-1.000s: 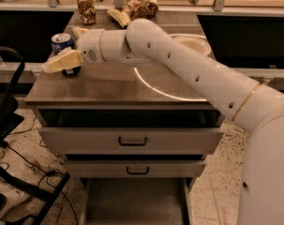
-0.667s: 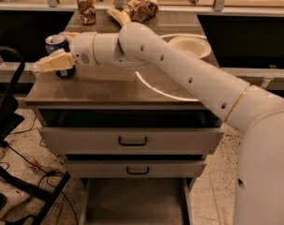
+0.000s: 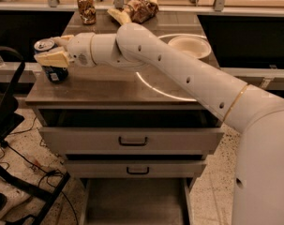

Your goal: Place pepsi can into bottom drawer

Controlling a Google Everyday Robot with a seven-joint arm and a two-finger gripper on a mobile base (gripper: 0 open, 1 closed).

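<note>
The gripper [image 3: 46, 50] sits at the front left corner of the tabletop [image 3: 108, 86], with the white arm [image 3: 179, 74] stretching across from the right. Its cream fingers [image 3: 51, 58] are closing around the can [image 3: 54, 74], one across the front near the top and the other behind. The can is upright at the tabletop's left edge, silver top showing above the front finger and blue body below it. I cannot tell whether its base touches the surface or hangs just over it.

The bottom drawer [image 3: 132, 203] is pulled out at the foot of the cabinet, its flat grey floor bare, well below the can and to its right. The top drawer [image 3: 132, 140] stands partly out, with a dark gap above its front; the middle drawer [image 3: 138, 170] sits further back beneath it. Both have dark handles.

At the back of the tabletop stand a brown patterned can [image 3: 86, 7] and a crumpled bag [image 3: 142, 6]. A pale bowl [image 3: 189, 46] lies at the right, behind the arm. A black frame [image 3: 5, 102] stands left of the cabinet, with cables [image 3: 31, 163] on the floor
</note>
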